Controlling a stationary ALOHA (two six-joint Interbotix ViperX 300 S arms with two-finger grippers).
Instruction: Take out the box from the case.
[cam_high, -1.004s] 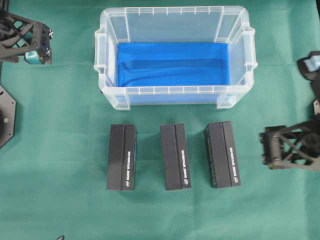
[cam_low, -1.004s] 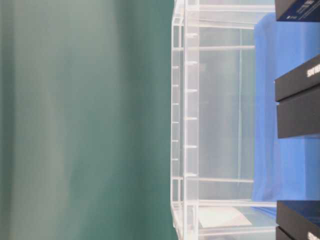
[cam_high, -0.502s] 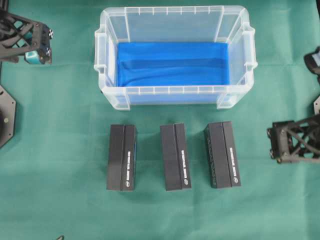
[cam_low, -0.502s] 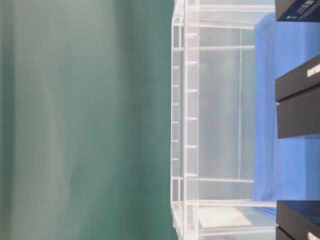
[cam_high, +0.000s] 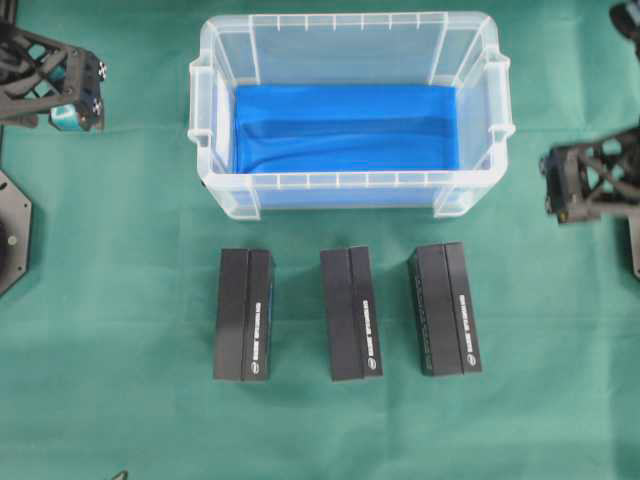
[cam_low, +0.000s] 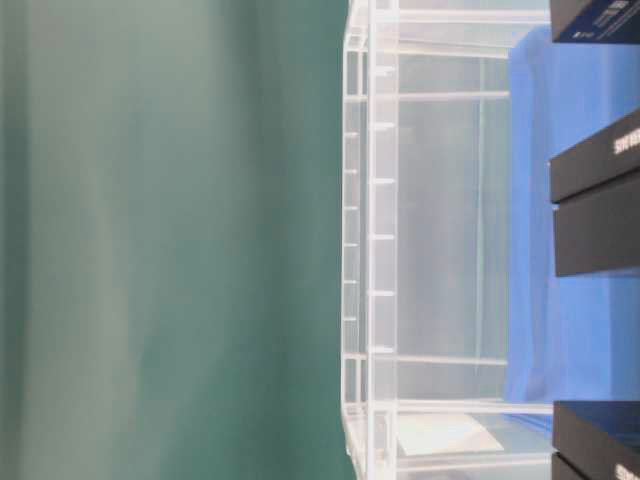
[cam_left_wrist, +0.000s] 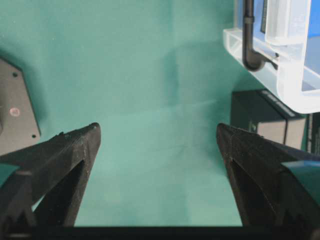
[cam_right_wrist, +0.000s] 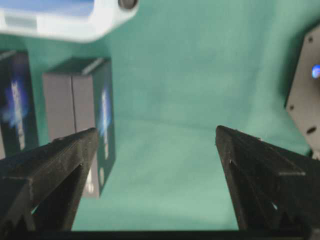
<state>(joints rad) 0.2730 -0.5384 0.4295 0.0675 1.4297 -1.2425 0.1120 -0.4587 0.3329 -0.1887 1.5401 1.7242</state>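
On the green tabletop (cam_high: 110, 300), three black boxes (cam_high: 350, 314) lie just outside the case (cam_high: 205, 150), which holds only blue lining. Left pincer (cam_left_wrist: 157, 140) and right pincer (cam_right_wrist: 155, 142) gape wide, empty; a careless sweep could knock a box.

case (cam_high: 350, 180): clear translucent plastic
lining (cam_high: 345, 128): bright blue
boxes (cam_high: 350, 313): three, matte black, small white print
cloth (cam_high: 120, 300): dark green
grippers (cam_left_wrist: 157, 145): black
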